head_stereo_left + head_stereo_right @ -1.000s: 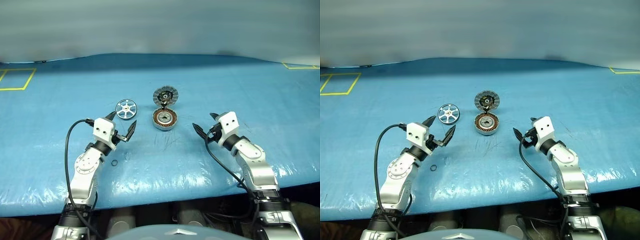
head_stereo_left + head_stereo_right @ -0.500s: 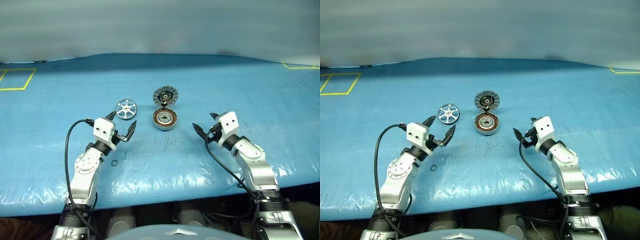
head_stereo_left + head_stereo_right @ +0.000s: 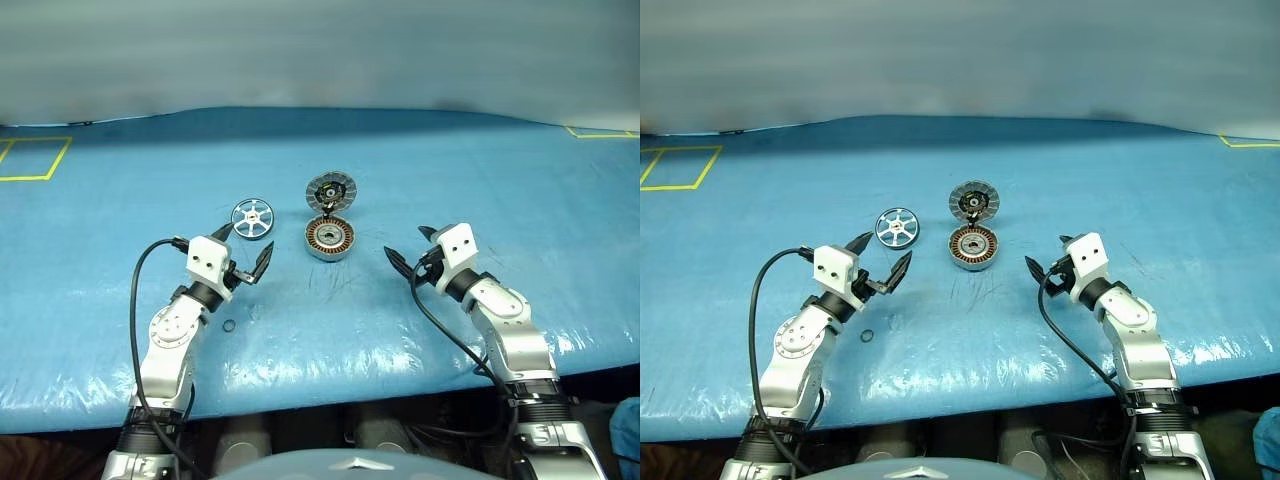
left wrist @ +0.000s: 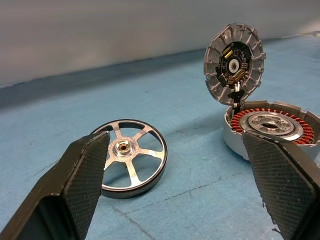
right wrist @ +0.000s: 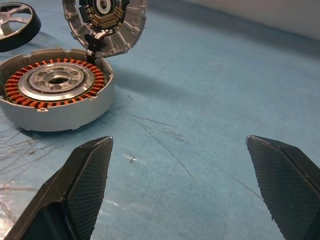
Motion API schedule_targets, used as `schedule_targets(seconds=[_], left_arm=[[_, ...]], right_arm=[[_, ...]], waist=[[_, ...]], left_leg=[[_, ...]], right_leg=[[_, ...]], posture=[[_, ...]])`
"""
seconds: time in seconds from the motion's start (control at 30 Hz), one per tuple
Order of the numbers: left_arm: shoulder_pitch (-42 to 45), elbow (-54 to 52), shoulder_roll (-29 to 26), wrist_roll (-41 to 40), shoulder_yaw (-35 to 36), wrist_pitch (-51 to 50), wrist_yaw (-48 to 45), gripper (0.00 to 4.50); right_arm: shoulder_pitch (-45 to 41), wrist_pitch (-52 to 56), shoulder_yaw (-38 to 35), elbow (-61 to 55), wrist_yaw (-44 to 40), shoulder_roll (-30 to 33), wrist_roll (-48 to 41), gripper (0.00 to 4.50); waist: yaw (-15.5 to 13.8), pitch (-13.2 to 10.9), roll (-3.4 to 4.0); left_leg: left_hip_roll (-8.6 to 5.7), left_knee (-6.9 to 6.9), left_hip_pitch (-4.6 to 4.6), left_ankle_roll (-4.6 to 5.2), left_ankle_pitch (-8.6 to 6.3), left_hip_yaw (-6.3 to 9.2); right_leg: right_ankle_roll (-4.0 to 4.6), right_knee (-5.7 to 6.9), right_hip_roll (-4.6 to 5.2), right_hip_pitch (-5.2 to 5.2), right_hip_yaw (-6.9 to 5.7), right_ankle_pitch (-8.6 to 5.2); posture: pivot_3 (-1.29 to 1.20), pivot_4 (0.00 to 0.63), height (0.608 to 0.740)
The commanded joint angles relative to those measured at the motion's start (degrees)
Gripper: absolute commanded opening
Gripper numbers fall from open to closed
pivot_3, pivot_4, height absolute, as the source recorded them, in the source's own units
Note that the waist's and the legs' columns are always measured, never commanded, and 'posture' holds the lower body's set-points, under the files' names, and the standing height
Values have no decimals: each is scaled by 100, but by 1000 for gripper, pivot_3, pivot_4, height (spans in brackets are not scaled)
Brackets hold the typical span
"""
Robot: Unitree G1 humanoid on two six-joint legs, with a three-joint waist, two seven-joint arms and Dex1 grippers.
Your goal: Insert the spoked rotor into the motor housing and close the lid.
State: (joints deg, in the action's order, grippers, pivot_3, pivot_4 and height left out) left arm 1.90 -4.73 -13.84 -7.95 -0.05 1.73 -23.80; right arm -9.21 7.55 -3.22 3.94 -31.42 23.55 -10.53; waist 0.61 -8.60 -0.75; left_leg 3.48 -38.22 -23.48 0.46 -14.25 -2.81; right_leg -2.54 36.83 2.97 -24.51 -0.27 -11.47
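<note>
Nothing has moved: our left gripper [image 3: 243,254] and right gripper [image 3: 410,248] stay spread, empty; lid [image 4: 234,63] seemingly hinged up behind motor housing [image 3: 329,239].

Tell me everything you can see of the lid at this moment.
The lid is a round disc that looks like cast grey metal, with a ribbed, segmented rim and a dark centre carrying a small white ring and gold-coloured contacts. It stands raised, nearly upright, its inner face towards the robot. A dark link at its lower edge joins it to the far rim of the motor housing, which sits on the blue table cover. Neither gripper touches it; the spoked rotor lies apart, to its left.
</note>
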Motion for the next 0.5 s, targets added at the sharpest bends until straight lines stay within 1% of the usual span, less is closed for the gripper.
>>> schedule_targets(seconds=[0.03,0.2,0.3,0.37,0.5], left_arm=[[25,-101,-38,-78,27,42,-58,4500],[-69,-254,-168,-251,6,-100,-361,4500],[-235,-487,-435,-470,-118,-384,-821,4500],[-301,-570,-601,-480,-199,-523,-998,4500],[-381,-639,-874,-375,-272,-765,-1134,4500]], right_arm=[[-44,-76,-83,-259,-189,11,-209,4497],[1,46,-5,-424,-483,75,-359,4497],[-6,241,135,-681,-796,235,-413,4497],[-40,341,232,-829,-933,347,-391,4497],[-320,481,729,-1074,-1424,851,-43,4497]], waist=[[0,0,0],[3,0,0],[5,0,0],[3,0,1],[1,0,0]], left_leg=[[0,0,0,0,0,0],[0,0,0,0,0,0],[1,1,0,0,0,0],[1,2,0,0,0,0],[1,-3,2,0,0,-1]], right_leg=[[0,0,0,0,0,0],[0,0,0,0,0,0],[0,1,0,-1,0,0],[3,1,0,-2,0,-2],[-1,3,0,-1,0,-8]], posture=[[0,150,740],[0,150,740],[0,150,740],[0,150,740],[0,150,740]])
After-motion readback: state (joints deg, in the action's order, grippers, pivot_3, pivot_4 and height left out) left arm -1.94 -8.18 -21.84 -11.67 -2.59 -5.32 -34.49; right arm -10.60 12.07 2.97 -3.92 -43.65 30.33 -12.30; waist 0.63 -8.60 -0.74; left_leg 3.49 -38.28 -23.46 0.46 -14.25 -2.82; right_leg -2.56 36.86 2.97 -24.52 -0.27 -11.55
